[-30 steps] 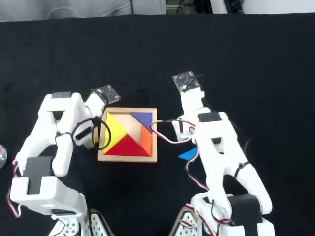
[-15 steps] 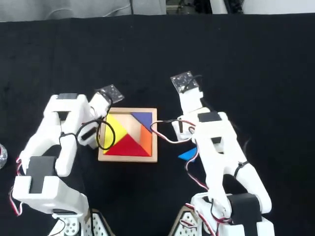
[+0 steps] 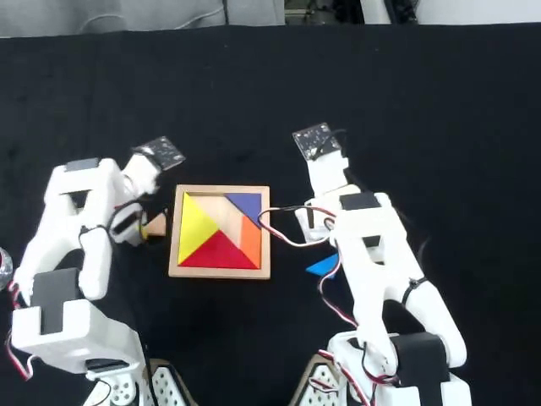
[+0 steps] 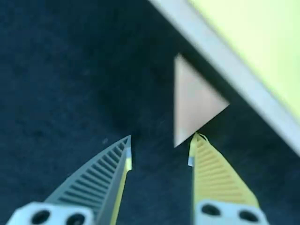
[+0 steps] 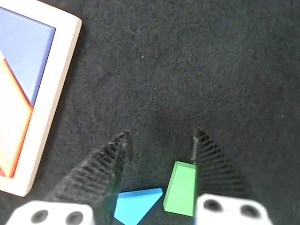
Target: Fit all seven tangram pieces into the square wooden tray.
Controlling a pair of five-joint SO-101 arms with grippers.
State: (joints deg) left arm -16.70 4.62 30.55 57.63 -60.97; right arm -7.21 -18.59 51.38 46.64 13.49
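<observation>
While the square wooden tray [image 3: 220,273] holds four coloured pieces [image 3: 221,249], the open left hand [image 4: 161,140] hovers over a pale triangle [image 4: 194,108] on the bench [image 3: 423,127] just outside its rim. Grasping it seems next: centre, then close. The right hand [image 5: 159,138], also open, hangs over a light-blue piece [image 5: 136,205] and a green piece [image 5: 180,188]; no writing is legible.

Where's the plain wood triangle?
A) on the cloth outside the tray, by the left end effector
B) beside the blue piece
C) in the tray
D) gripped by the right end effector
A: the wood triangle lies on the cloth outside the tray, just ahead of the open left end effector.
</observation>
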